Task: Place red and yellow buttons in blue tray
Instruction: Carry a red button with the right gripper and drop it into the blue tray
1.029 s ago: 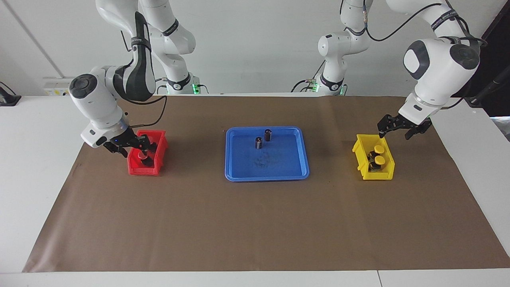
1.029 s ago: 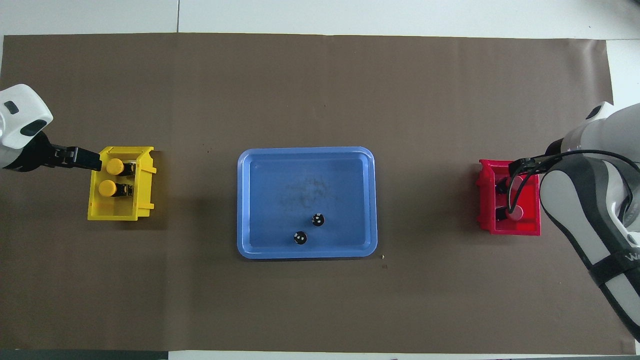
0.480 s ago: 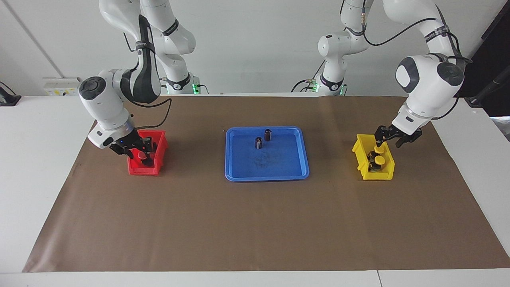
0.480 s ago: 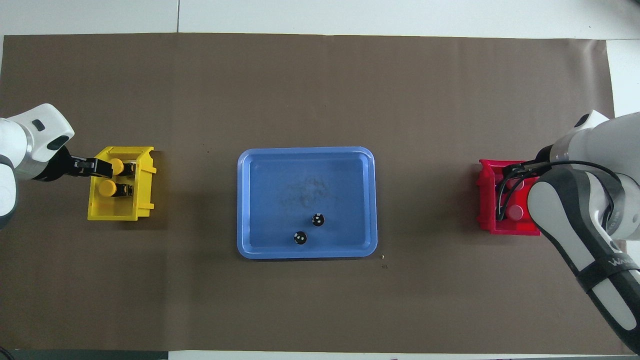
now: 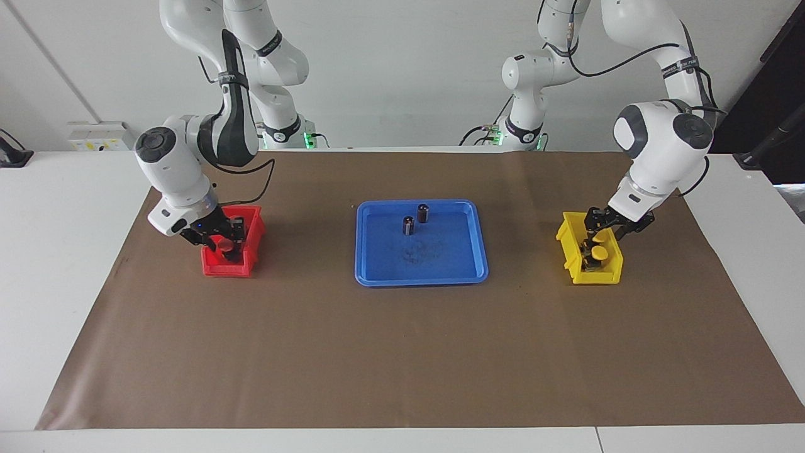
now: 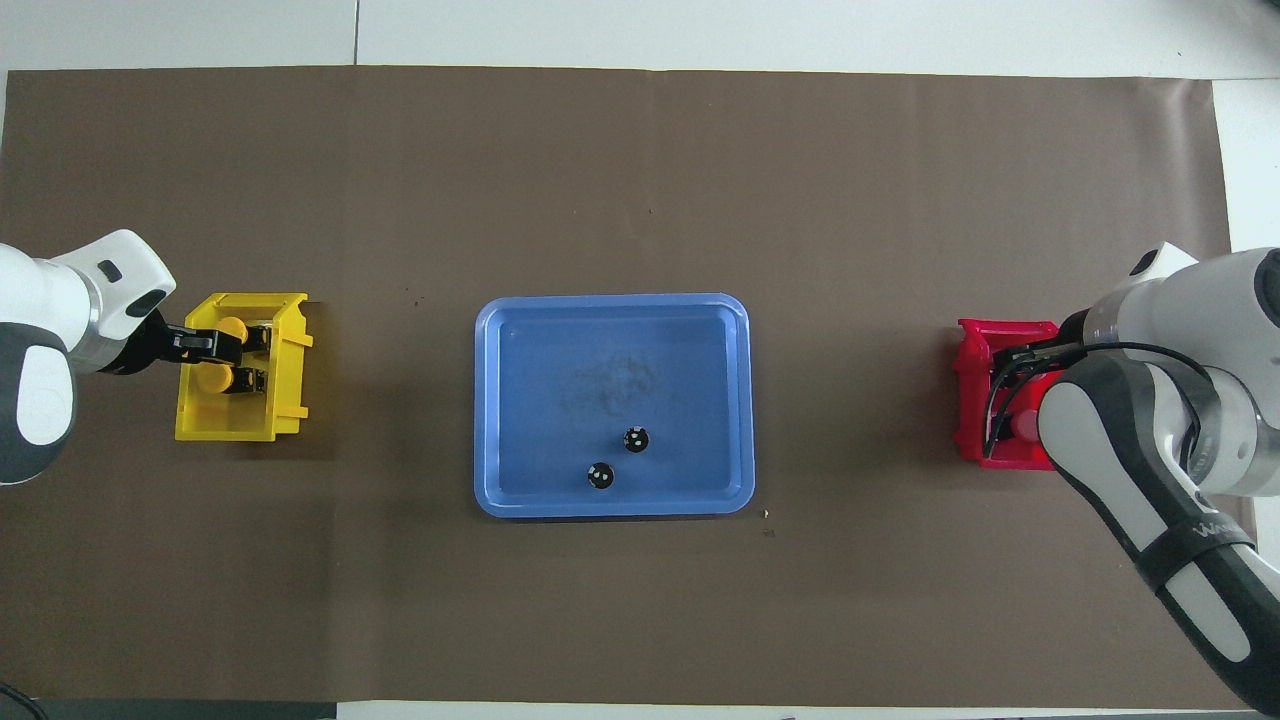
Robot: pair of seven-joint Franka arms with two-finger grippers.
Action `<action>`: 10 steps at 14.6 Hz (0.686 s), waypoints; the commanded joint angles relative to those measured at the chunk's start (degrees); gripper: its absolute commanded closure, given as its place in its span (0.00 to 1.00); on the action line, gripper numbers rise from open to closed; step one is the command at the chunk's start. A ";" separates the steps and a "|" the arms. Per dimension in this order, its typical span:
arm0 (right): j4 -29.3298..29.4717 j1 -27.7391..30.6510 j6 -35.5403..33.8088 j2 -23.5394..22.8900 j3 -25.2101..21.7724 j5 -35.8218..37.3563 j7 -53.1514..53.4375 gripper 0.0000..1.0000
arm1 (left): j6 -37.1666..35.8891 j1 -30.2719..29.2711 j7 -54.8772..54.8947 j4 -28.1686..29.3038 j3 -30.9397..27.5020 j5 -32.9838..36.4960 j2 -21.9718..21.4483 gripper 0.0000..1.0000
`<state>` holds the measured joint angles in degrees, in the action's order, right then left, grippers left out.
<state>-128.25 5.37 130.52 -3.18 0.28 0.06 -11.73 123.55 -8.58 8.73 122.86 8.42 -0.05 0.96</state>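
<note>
The blue tray (image 5: 440, 255) lies at the table's middle, also in the overhead view (image 6: 600, 350). Two yellow buttons (image 6: 212, 379) stand in a yellow bin (image 5: 571, 246) at the left arm's end. My left gripper (image 5: 605, 228) is low in that bin, open, its fingers on either side of the button nearer to the robots (image 5: 597, 238). The red buttons sit in a red bin (image 5: 226, 269) at the right arm's end. My right gripper (image 5: 221, 239) is down in that bin, open around one red cap (image 5: 221, 243). Another red cap (image 6: 1024, 426) shows beside the arm.
Two dark cylinders without coloured caps (image 5: 423, 212) (image 5: 409, 225) stand in the blue tray's part nearer to the robots. Brown paper (image 5: 402, 352) covers the table. The right arm's forearm (image 6: 1140, 480) hangs over much of the red bin in the overhead view.
My left gripper has come down from beside the yellow bin into it, over one yellow button. My right arm has swung more upright while its gripper stayed in the red bin.
</note>
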 commanded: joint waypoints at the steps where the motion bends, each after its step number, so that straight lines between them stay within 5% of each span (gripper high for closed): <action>1: -1.83 0.26 1.05 1.59 0.16 -1.03 -1.80 0.54 | 2.04 -0.30 -1.25 1.59 0.10 0.75 -0.52 0.28; 5: -1.04 0.26 0.18 1.33 0.16 -1.03 -1.89 0.87 | 3.54 -0.13 -1.96 3.87 0.10 0.75 -0.96 0.28; 7: 4.12 0.52 -5.76 0.37 0.16 -1.03 -2.15 0.88 | 3.54 0.22 -1.96 4.14 0.10 0.75 -1.13 0.28; 10: 20.53 -2.71 -20.79 -3.40 0.51 -1.12 -1.02 0.87 | 3.54 0.49 -2.14 4.49 0.10 0.75 -1.22 0.28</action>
<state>-119.51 4.79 119.00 -3.29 0.37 0.06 -11.87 125.46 -8.51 7.86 125.58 8.57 -0.05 0.93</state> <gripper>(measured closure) 0.586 0.278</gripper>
